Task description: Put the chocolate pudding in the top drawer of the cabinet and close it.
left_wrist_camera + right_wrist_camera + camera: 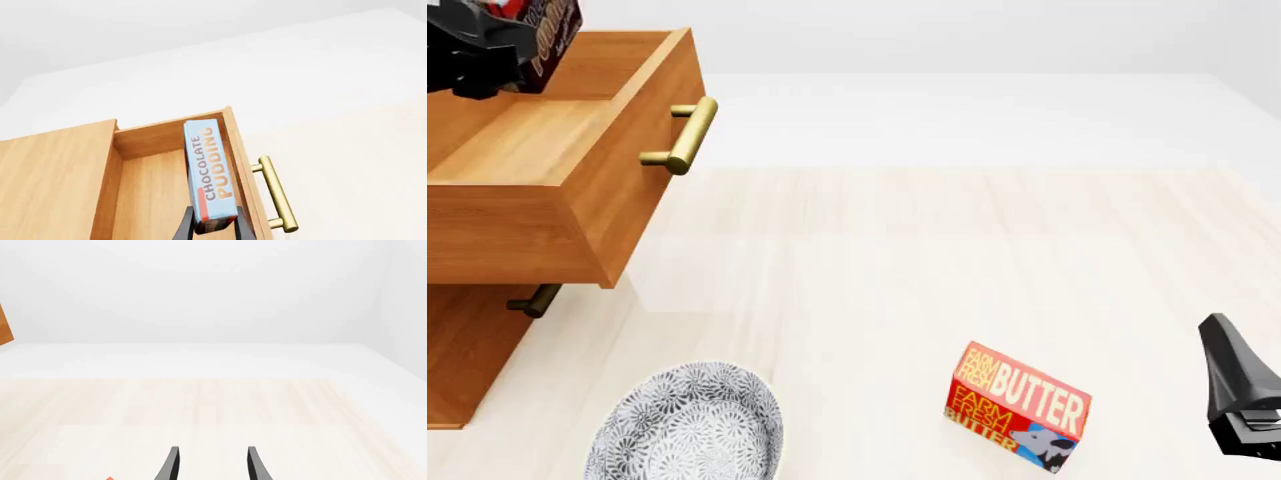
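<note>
The chocolate pudding (210, 170) is a thin light-blue box held on edge, with my left gripper (213, 231) shut on its lower end. It hangs over the pulled-out top drawer (167, 137), close to the drawer's front panel and its brass handle (277, 192). In the front view the left gripper (481, 45) and the pudding (554, 30) sit at the upper left, above the top drawer (647, 150) of the cabinet (467, 350). My right gripper (212, 467) is open and holds nothing. It stands at the table's near right (1232, 375).
A red-orange butter box (1014, 405) stands at the near middle right. A grey patterned plate (687, 425) lies in front of the cabinet. The lower drawer's brass handle (534, 300) shows under the open drawer.
</note>
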Controlling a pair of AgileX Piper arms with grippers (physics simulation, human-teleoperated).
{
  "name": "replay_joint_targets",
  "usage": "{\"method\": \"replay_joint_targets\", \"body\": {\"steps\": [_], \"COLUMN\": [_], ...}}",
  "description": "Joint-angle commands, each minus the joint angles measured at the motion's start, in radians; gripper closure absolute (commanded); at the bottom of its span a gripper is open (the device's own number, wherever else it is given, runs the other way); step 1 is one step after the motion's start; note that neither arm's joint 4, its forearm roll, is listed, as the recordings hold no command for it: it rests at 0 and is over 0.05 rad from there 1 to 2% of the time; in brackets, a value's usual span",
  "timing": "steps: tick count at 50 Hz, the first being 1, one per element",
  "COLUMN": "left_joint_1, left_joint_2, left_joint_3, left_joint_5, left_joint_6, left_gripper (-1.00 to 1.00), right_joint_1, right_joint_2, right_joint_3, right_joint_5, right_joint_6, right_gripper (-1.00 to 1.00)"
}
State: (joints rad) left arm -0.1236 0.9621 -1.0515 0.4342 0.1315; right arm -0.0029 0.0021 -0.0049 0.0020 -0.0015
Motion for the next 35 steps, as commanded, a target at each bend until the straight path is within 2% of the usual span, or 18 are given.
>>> {"method": "replay_joint_targets", "body": {"steps": [1,7,13,21,35], "left_joint_1": [0.055,0.061,0.073,0.088,0.112], "left_joint_2": [0.009,0.031,0.050,0.067,0.083], "left_joint_3": [-0.010,0.004,-0.028,-0.004,-0.035], "left_joint_5": [0.019,0.004,0.027,0.013,0.032], "left_joint_6": [0.014,-0.008,-0.009,-0.025,-0.046], "left_gripper": [1.00,1.00,1.00,1.00,1.00], "right_joint_1": [0.000,0.000,0.000,0.000,0.000], "right_joint_2": [0.000,0.000,0.000,0.000,0.000], "right_joint_3": [0.000,0.000,0.000,0.000,0.000], "right_joint_5": [0.000,0.000,0.000,0.000,0.000], "right_joint_6": [0.000,0.000,0.000,0.000,0.000], "right_gripper": [-1.00,-1.00,-1.00,-1.00,-1.00]}}
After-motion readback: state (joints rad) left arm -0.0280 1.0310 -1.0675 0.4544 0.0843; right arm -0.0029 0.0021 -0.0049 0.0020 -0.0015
